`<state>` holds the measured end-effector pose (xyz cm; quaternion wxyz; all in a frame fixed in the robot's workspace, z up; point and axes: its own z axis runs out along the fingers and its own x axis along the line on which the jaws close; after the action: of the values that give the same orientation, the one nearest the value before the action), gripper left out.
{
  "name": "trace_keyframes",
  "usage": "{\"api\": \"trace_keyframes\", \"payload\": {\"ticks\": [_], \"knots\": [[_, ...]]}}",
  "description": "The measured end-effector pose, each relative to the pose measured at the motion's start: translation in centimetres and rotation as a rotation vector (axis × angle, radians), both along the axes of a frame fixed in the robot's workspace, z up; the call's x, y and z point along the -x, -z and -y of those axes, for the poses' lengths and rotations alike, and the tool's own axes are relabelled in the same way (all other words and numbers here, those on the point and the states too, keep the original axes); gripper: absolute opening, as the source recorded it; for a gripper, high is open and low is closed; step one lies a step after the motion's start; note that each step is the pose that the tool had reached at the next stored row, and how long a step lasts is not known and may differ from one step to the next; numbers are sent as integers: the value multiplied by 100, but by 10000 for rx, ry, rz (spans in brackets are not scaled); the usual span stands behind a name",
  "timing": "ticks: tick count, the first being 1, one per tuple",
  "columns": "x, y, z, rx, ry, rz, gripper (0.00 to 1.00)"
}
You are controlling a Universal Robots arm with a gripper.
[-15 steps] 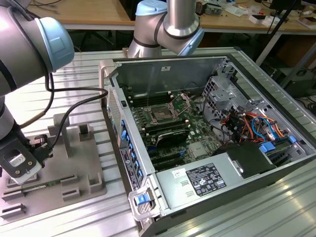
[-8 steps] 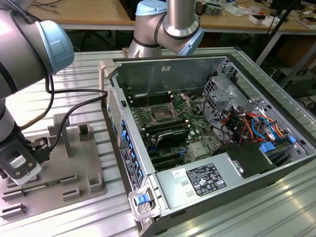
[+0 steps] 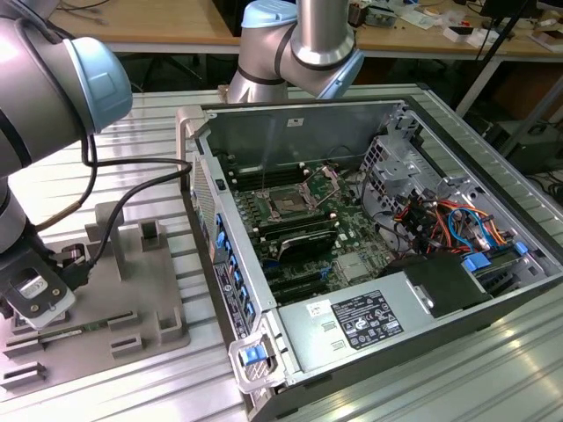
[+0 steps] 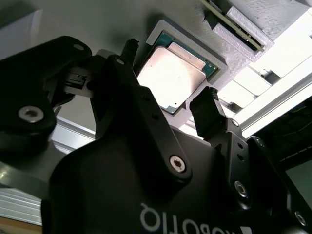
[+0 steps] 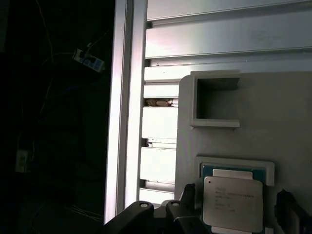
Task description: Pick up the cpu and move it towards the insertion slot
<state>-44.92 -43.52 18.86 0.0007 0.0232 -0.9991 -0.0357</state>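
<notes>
Gripper (image 4: 169, 73) hangs over the tray (image 3: 157, 290), jaws wide open and holding nothing. The cpu (image 4: 171, 80) lies right between them, flat in its pocket, silver face up. In the first wrist view a finger (image 5: 187, 197) stands off either side of the chip, with a gap showing both ways. How far the tips sit above the tray, I cannot tell. Here's the danger as I read it: the chip is thin and the pocket rim hugs it close. Tips closing too high would skate over the lid, and tips closing off-centre would shove it into the rim and cock it. A slanted hold could let it drop, and the slot (image 3: 288, 202) lies well away from the jaws, inside the case (image 3: 290, 132), beyond its wall.
</notes>
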Motion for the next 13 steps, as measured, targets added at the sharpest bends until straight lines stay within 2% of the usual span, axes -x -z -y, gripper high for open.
{"api": "trace_keyframes", "payload": {"ticks": [5,13], "knots": [[-1,12,-4,-22,-70,-50,71],[0,20,-25,-24,-70,-83,71]]}}
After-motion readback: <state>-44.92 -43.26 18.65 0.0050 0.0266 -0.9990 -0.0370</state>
